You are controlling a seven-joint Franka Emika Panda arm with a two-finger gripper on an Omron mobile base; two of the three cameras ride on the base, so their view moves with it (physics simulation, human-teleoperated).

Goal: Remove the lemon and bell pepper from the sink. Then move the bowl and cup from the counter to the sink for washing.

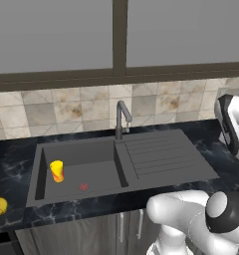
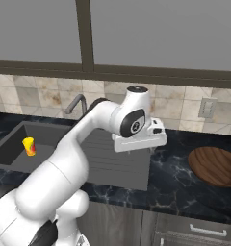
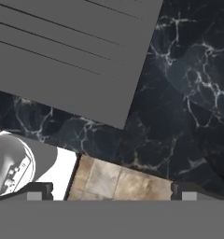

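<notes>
Yellow cup [image 1: 57,171] inside sink [image 1: 166,159]

arm: rises from lower left of the right base view, bends to a wrist at frame centre | hand: level, pointing down | gripper [image 3: 112,191]: jaws spread wide, tips far apart at bottom of the hand view, nothing between them

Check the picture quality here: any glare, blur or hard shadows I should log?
Left base view: flat, even light, soft edges, faint shading inside the sink. Right base view: mild shine on the arm, bowl evenly lit. Hand view: sharp marble veins, no glare.
</notes>
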